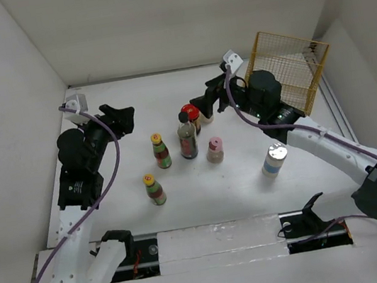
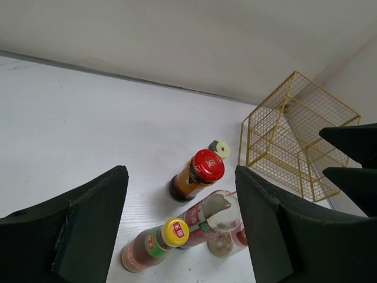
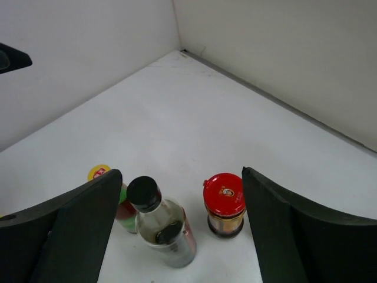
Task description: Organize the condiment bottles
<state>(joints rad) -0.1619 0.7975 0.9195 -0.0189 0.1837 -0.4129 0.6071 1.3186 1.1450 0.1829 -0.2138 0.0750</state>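
Several condiment bottles stand mid-table: two yellow-capped bottles (image 1: 160,151) (image 1: 154,188), a tall dark black-capped bottle (image 1: 187,136), a red-lidded jar (image 1: 191,114), a cream one (image 1: 208,117) behind it, a pink-capped beige bottle (image 1: 215,149) and a silver-lidded white-blue one (image 1: 274,160). My left gripper (image 1: 124,119) is open and empty, left of the group; its view shows the red-lidded jar (image 2: 197,174) and a yellow-capped bottle (image 2: 154,243) below. My right gripper (image 1: 204,103) is open and empty, just right of the red-lidded jar (image 3: 224,203) and the black-capped bottle (image 3: 159,227).
A yellow wire basket (image 1: 292,67) lies on its side at the back right, behind the right arm; it also shows in the left wrist view (image 2: 294,135). White walls close in the table at the left, back and right.
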